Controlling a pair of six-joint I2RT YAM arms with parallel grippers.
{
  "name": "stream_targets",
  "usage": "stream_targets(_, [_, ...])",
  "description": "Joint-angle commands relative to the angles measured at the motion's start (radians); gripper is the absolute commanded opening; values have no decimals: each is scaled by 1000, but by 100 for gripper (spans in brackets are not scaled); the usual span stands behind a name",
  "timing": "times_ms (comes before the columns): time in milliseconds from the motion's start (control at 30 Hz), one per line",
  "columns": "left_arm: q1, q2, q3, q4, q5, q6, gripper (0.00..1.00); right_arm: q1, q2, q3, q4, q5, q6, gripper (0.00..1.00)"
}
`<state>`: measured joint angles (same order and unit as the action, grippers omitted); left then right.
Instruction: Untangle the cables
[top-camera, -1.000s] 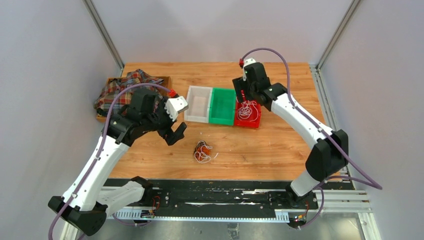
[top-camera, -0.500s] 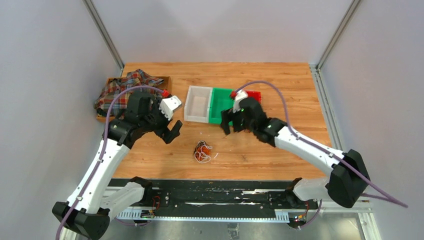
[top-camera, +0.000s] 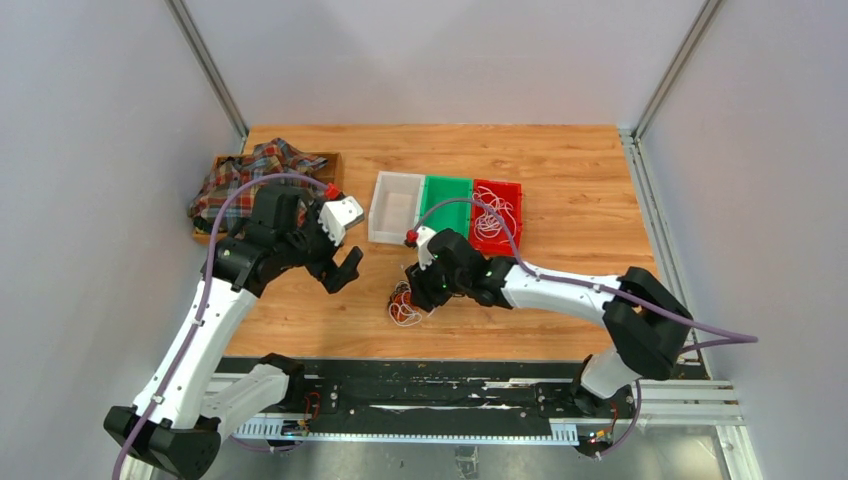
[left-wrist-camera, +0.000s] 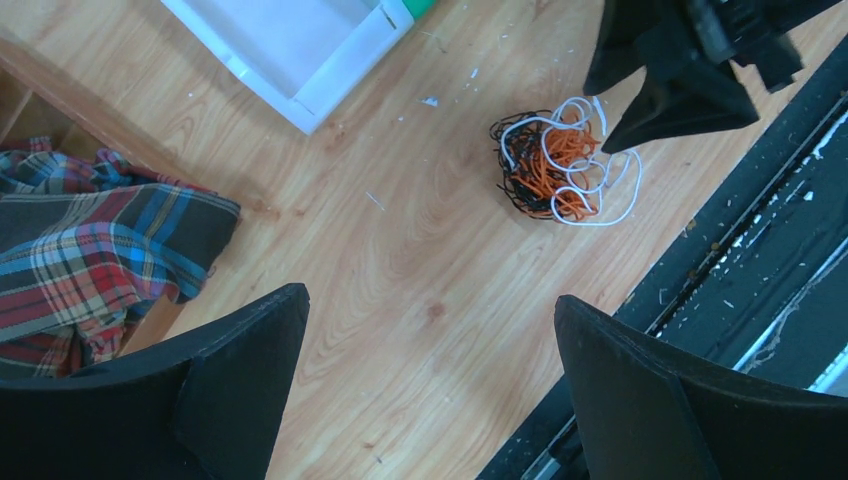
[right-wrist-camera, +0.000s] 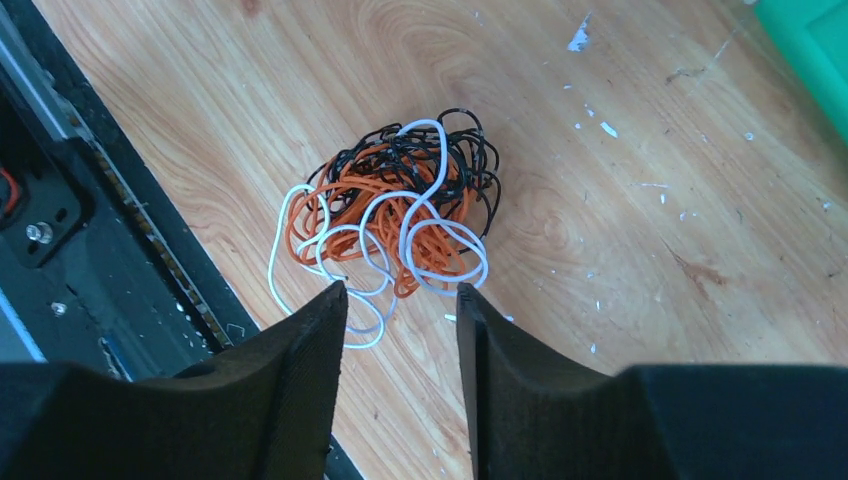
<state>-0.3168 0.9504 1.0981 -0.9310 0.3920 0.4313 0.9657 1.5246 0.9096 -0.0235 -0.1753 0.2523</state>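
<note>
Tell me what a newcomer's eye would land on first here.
A tangled ball of orange, black and white cables lies on the wooden table near its front edge, with the right end effector close over it, fingers apart. Behind it, a bright red bin holds loose white cable, beside a green bin. A plaid cloth is heaped at the table's far left.

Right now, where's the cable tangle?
Top view: the tangle lies on the table, front centre, just before the white bin, at the right gripper.
</note>
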Motion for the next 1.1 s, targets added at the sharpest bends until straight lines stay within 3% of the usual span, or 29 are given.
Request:
stream_targets(0, [4, -9, 15, -34, 18, 11, 98, 34, 50, 75, -10, -13, -56, 46])
stream_targets(367, [4, -32, -1, -35, -9, 26, 98, 34, 123, 137, -54, 108, -132, 41])
stream_targets(467, [4, -33, -3, -35, -2, 30, 98, 34, 130, 139, -53, 121, -153, 32])
stream_targets(633, [4, -25, 8, -35, -9, 51, 98, 34, 117, 151, -54, 118, -159, 2])
stream_targets(767, [4, -24, 11, -34, 7, 58, 98, 34, 58, 191, -124, 124, -162, 1])
stream_targets(1067, [4, 10, -7, -24, 80, 63, 98, 32, -36, 223, -131, -37, -154, 1])
